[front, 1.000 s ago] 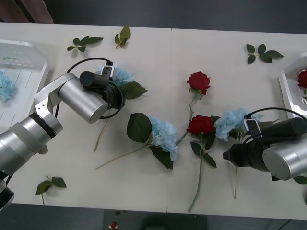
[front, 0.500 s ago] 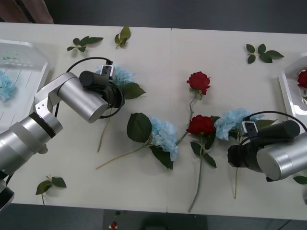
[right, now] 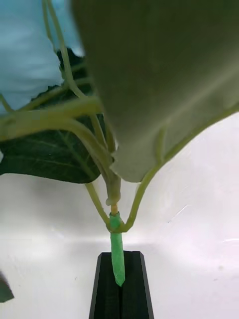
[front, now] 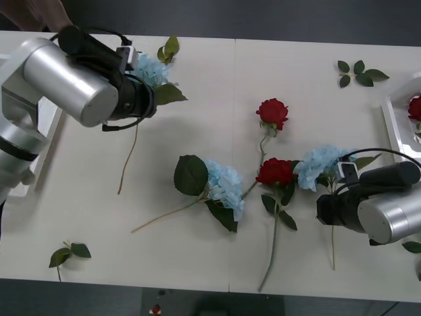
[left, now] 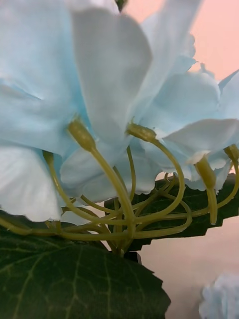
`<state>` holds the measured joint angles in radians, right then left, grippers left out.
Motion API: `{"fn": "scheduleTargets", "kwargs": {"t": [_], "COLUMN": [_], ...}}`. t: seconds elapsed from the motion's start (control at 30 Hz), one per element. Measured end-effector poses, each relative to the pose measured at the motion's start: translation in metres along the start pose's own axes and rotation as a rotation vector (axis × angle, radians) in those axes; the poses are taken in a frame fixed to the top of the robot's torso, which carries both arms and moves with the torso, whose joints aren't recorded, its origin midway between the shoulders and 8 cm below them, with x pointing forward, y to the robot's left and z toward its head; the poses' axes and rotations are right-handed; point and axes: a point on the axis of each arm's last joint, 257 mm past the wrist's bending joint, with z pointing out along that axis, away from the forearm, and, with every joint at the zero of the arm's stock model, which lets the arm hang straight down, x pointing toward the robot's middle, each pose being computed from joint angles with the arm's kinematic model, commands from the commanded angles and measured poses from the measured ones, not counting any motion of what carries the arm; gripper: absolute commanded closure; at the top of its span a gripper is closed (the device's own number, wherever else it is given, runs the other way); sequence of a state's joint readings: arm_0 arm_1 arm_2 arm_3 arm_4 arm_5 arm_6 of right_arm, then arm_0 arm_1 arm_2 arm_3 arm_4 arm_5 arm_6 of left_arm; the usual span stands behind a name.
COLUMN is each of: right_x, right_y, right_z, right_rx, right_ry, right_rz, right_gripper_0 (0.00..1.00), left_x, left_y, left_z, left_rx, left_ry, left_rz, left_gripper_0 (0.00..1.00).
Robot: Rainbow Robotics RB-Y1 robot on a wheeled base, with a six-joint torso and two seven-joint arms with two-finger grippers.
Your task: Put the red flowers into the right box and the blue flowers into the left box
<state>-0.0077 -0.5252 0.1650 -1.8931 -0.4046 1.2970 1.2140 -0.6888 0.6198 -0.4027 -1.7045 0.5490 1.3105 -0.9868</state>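
Pincers: left [front: 135, 99], right [front: 327, 209] grip blue flowers [front: 150, 69].

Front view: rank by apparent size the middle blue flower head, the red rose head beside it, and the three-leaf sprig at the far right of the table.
1. Middle blue flower head, largest.
2. Red rose head beside it.
3. Three-leaf sprig: its spread looks close to the rose head's, so the order of these two is unsure.

Left claw [front: 139, 85] raised, right claw [front: 327, 197] low.
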Motion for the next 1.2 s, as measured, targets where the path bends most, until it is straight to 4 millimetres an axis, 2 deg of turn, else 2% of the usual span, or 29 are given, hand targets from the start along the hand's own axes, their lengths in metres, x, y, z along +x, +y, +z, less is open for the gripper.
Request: {"fn": "scheduleTargets", "kwargs": {"t": [0.13,0.27,0.43,0.57,0.8,0.93,1.2], "right_x": [-0.018,-0.031,-0.045,-0.058,-0.092,-0.109,-0.133], "right_y": [0.002,0.005,0.012,0.014,0.025,0.051,0.097], "right_z": [-0.015,-0.036,-0.063,-0.084,-0.116,-0.141,-0.19], "right_rx": [-0.05,-0.086,-0.135,-0.18,-0.273,-0.383,-0.614], "right_ry": [-0.034,-0.052,-0.083,-0.124,-0.229,-0.295,-0.389], "right_rz": [0.05,0.076,0.056,-0.053,-0.199,-0.291,-0.381], "right_gripper_0": [1.0,1.0,1.0,1.0,1.0,1.0,1.0], "left_x": [-0.006,-0.025,-0.032,-0.02,0.004,0.02,0.049], "left_y": [0.028,0.064,0.132,0.192,0.264,0.299,0.354], "left_z": [-0.042,-0.085,-0.13,-0.152,-0.159,-0.15,-0.139], "left_rx": [-0.036,-0.063,-0.123,-0.214,-0.293,-0.325,-0.389], "left_ry": [0.038,0.008,-0.05,-0.05,-0.065,-0.048,-0.064], "left_rz": [0.021,0.005,-0.087,-0.053,-0.109,-0.076,-0.09], "left_gripper_0": [1.0,1.0,1.0,1.0,1.0,1.0,1.0]}}
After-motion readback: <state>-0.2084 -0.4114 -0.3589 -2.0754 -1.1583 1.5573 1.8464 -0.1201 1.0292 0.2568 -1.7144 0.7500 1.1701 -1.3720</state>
